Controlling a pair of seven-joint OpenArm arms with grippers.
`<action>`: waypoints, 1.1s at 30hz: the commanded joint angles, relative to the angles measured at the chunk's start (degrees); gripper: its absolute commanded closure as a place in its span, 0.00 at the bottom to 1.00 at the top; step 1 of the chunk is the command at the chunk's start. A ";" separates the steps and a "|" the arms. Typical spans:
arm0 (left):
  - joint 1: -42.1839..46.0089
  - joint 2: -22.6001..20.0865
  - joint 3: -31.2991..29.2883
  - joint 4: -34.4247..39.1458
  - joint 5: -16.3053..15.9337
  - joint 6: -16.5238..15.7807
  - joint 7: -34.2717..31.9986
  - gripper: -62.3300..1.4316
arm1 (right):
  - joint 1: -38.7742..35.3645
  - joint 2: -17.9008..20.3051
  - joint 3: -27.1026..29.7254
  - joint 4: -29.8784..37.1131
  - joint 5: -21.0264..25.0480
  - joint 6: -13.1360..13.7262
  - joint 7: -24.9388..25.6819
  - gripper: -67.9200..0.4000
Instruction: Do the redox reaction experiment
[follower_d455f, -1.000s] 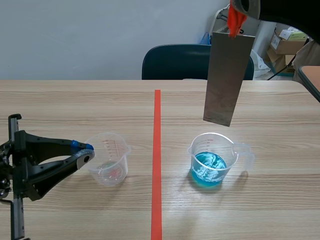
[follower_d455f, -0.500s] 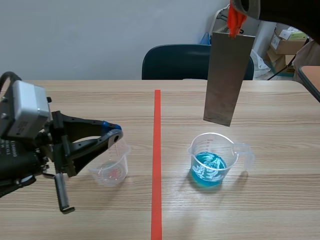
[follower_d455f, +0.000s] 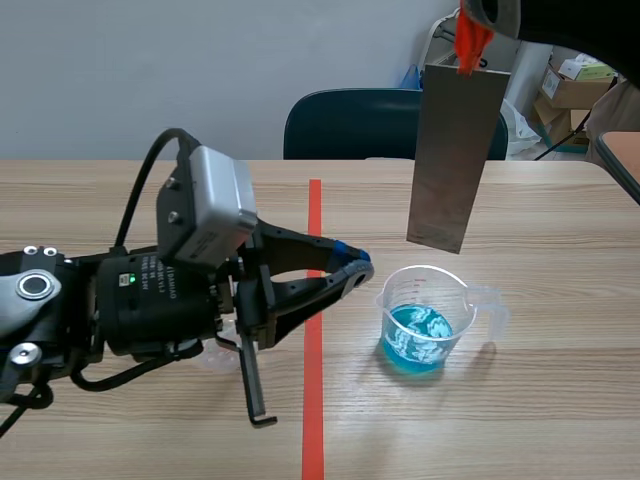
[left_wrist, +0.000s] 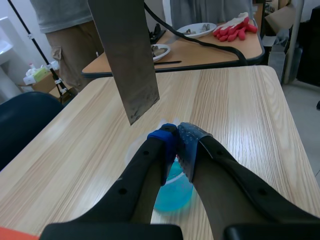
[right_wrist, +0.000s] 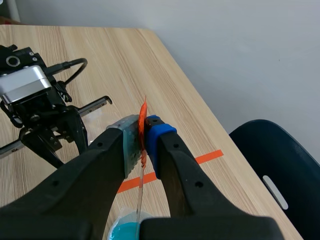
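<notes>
Left gripper (follower_d455f: 357, 267) advanced, beaker (follower_d455f: 425, 322) markings seemingly unreadable

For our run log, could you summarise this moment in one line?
left jaws shut beside blue-liquid beaker | right jaws shut on metal plate above it

You see only a sliver of the clear cup (follower_d455f: 213, 356) behind the left arm (follower_d455f: 120, 300). In the left wrist view, the left gripper (left_wrist: 176, 134) covers much of the beaker (left_wrist: 172, 192). The picture's edge cuts off the plate (left_wrist: 125, 55) there, and the right arm (follower_d455f: 570, 20) in the scene view.
</notes>
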 joint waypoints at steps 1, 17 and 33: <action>-0.35 1.01 0.20 -1.01 -0.66 1.57 -0.79 0.95 | 0.85 0.00 0.39 0.66 0.63 0.37 0.50 0.98; -2.05 6.08 2.64 -5.18 -3.67 6.23 2.27 0.95 | 0.85 0.00 0.39 0.66 0.63 0.37 0.50 0.98; -2.03 6.84 2.64 -5.18 -5.86 8.74 4.81 0.95 | 0.85 0.00 0.39 0.66 0.63 0.37 0.50 0.98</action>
